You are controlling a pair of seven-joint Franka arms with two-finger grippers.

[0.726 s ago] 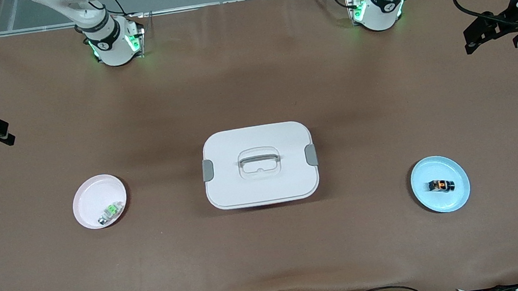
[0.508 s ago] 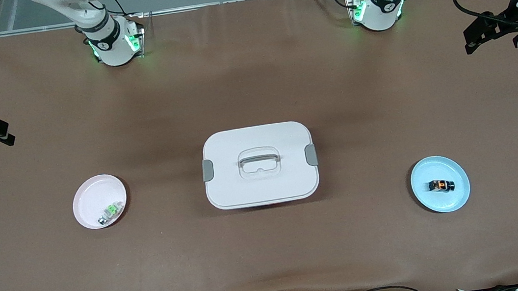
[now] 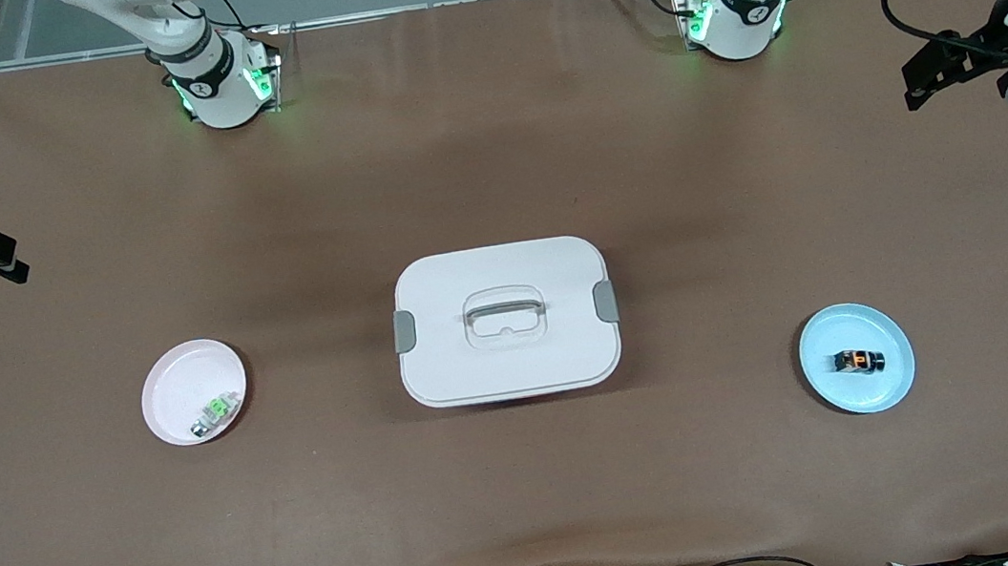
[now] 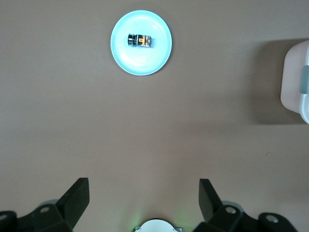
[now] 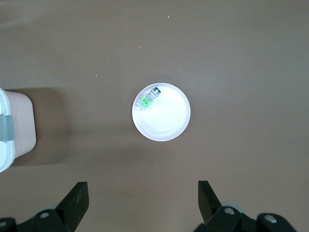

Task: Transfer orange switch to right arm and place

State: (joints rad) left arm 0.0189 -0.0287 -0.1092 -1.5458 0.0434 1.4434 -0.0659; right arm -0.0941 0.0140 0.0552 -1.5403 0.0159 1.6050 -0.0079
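Switch point(image 3: 859, 361): orange, lying on blue plate point(image 3: 897, 379) toward the left arm's end of the bench point(image 3: 491, 179)
Left gripper point(image 4: 144, 198): up over bare bench, jaws wide apart, empty
Right gripper point(image 5: 143, 199): waits over bare bench at its own end, jaws wide apart, empty
Box point(image 3: 505, 319): white, lidded, mid-bench
Pink plate point(image 3: 175, 386): carries green switch point(image 3: 214, 413)

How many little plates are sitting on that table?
2. A pink plate lies toward the right arm's end of the table, holding a green switch. A blue plate lies toward the left arm's end, holding the orange switch. A white lidded box sits between them.
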